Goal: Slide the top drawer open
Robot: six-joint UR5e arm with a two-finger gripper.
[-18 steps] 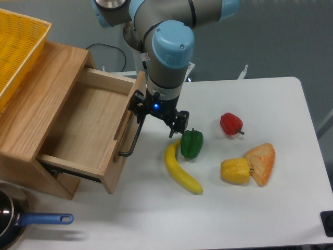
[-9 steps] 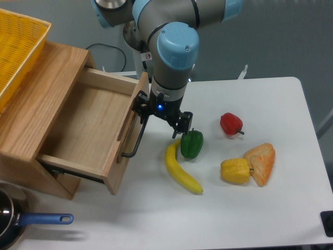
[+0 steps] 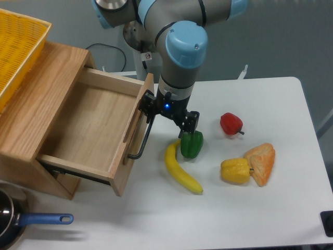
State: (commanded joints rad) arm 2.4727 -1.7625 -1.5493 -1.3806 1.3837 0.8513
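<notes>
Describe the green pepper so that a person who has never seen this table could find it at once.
Start from the wooden cabinet on the left, whose top drawer is pulled open over the white table. Just right of the drawer's black bar handle, under the gripper, lies the green pepper, beside the top end of a banana. It is the only green thing; the other peppers, further right, are red and yellow.
</notes>
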